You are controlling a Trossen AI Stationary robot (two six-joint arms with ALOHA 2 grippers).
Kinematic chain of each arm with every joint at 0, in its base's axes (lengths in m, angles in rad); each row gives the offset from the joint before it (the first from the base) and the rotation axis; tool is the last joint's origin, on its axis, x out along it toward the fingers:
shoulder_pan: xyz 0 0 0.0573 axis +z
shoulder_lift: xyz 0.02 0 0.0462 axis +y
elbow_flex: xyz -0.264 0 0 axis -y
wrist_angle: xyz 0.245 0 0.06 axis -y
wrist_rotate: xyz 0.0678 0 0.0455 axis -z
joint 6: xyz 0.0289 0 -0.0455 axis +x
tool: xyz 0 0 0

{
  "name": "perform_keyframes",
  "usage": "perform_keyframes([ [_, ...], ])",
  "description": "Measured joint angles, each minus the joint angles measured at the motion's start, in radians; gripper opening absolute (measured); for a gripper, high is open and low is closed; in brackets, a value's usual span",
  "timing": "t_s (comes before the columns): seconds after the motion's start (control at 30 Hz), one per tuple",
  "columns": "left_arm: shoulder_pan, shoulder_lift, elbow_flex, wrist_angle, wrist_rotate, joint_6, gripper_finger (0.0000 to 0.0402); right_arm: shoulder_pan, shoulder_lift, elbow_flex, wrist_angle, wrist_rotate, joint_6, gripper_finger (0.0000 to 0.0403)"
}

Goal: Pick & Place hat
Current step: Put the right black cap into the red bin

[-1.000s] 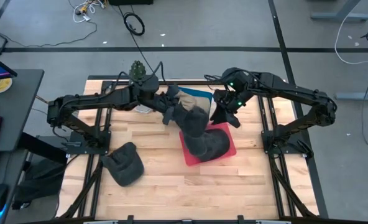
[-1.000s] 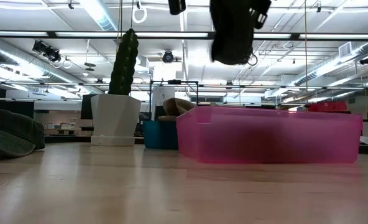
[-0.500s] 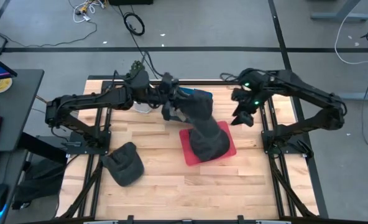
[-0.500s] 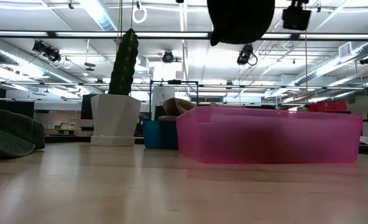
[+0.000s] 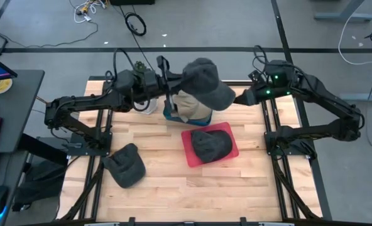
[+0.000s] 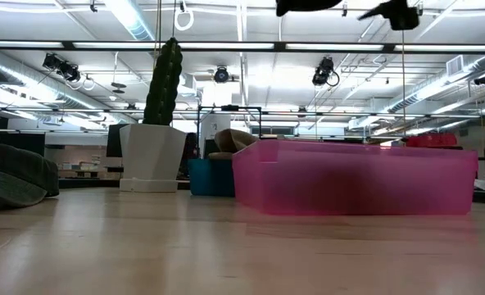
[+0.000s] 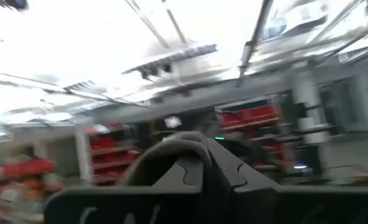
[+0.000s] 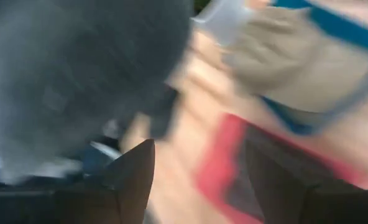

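A dark grey hat [image 5: 202, 81] hangs in the air high above the table's far middle, held by my left gripper [image 5: 169, 94], which is shut on it. Only its lower edge [image 6: 308, 5] shows at the top of the low view. My right gripper [image 5: 241, 97] is open and empty, just right of the hat. Its wrist view shows the grey hat [image 8: 78, 68] blurred ahead of its gripper [image 8: 199, 180]. A second dark hat [image 5: 211, 143] lies inside the pink bin [image 5: 189, 154]. My left gripper pinches a fold of the hat's dark cloth [image 7: 171, 152] between its two fingers [image 7: 234, 180]. It comes at the hat from the table's left side. The hat is lifted clear of everything and spreads out to the right of the fingers.
A third dark hat [image 5: 126, 164] rests on the table near the left front. A blue bin [image 5: 170, 114] holding a tan hat [image 5: 187, 107] stands under the raised hat. A potted cactus [image 5: 139, 68] stands at the far edge. Bare wood lies toward the near edge.
My left gripper has risen and moved toward the far edge, carrying the hat from just above the pink bin to high over the table. The hat has swung from hanging down to spread out. My right gripper has drawn back toward the right and far edges.
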Motion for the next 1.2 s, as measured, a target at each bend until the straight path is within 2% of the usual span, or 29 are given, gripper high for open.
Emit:
perform_keyframes([
  [0.13, 0.000, 0.000, 0.000, 0.013, -0.068, 0.132, 0.0003, 0.000, -0.031, -0.114, 0.307, -0.103, 0.202, 0.0256],
  [0.37, 0.000, 0.000, 0.000, 0.042, -0.147, 0.253, 0.0003, 0.000, -0.043, -0.302, 0.845, -0.122, 0.585, 0.0277],
  [0.53, 0.001, -0.004, 0.000, 0.052, -0.171, 0.308, 0.0003, 0.001, -0.043, -0.418, 1.115, -0.151, 0.828, 0.0288],
  [0.73, 0.001, -0.019, 0.000, 0.057, -0.223, 0.380, 0.0003, 0.017, -0.046, -0.483, 1.158, -0.190, 0.953, 0.0290],
  [0.93, 0.003, -0.045, 0.000, 0.053, -0.242, 0.392, 0.0003, 0.016, -0.046, -0.503, 1.109, -0.105, 0.961, 0.0282],
  [1.2, 0.004, -0.052, 0.000, 0.048, -0.286, 0.441, 0.0003, 0.016, -0.052, -0.503, 1.163, 0.012, 0.972, 0.0280],
])
